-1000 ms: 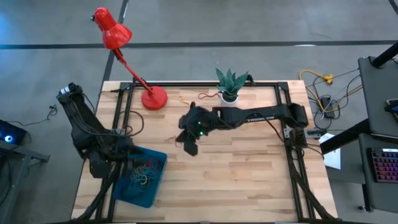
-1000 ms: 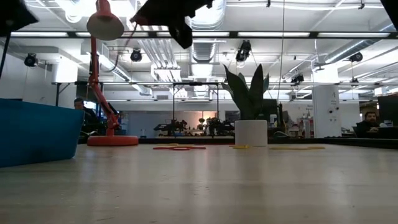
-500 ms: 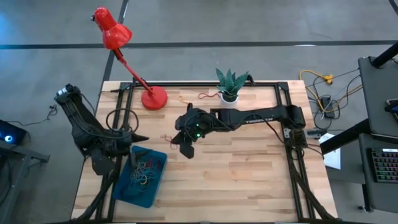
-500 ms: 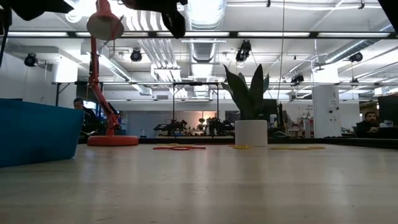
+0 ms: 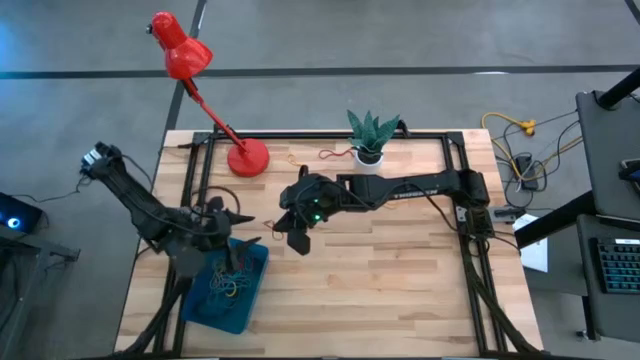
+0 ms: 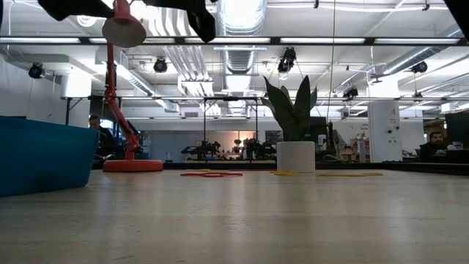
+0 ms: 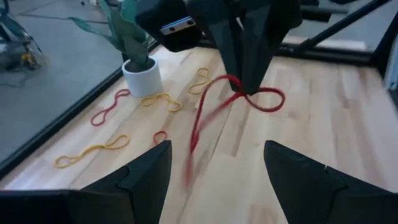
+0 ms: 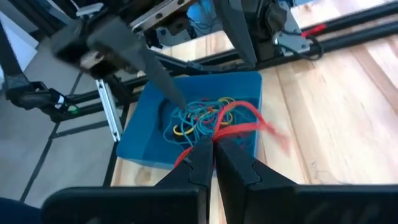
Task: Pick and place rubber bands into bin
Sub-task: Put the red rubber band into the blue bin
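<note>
I see a red rubber band (image 7: 233, 99) pinched in my right gripper (image 7: 249, 87), its fingers pressed together on the loop, which dangles below them above the bare wood. Just beyond that gripper, on the side of my left arm, sits the bin (image 5: 226, 290) with a tangle of rubber bands (image 8: 202, 119) inside it. My left gripper (image 5: 240, 229) hovers over the bin's far edge with its fingers (image 7: 146, 174) spread wide, holding nothing, facing the right gripper. Behind the right gripper, more loose bands (image 7: 106, 146), red and yellow, lie on the table (image 5: 400, 280) near the white plant pot (image 7: 142, 78). The red lamp (image 5: 215, 120) stands farther off.
</note>
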Robot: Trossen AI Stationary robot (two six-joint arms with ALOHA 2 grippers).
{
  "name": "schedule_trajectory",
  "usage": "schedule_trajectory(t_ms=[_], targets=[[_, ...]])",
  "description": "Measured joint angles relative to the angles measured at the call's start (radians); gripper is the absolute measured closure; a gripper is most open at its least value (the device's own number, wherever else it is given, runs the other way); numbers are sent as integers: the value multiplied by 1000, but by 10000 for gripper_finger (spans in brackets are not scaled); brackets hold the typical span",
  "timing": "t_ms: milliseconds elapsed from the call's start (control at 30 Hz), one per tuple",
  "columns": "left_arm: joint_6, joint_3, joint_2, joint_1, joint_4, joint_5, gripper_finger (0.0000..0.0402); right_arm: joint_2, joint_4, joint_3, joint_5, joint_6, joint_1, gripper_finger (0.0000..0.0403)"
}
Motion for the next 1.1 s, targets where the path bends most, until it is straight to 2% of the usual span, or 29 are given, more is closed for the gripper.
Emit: schedule_trajectory(t_ms=[133, 267, 433, 533, 667, 967, 1100], targets=[[113, -18, 49, 89, 99, 58, 162, 0, -3, -5, -11, 13, 0, 394], [129, -18, 83, 174, 125, 87, 162, 0, -4, -8, -16, 19, 0, 394], [245, -16, 111, 245, 218, 206, 173, 0, -4, -8, -18, 20, 0, 394], [315, -16, 129, 277, 289, 267, 198, 0, -5, -8, -19, 20, 0, 394], [330, -13, 146, 300, 292, 271, 246, 0, -15, -8, -19, 20, 0, 394], [394, -19, 136, 309, 280, 274, 388, 0, -48, -8, -19, 42, 0, 394], [396, -17, 136, 309, 253, 293, 397, 0, -48, -8, -19, 95, -1, 392]])
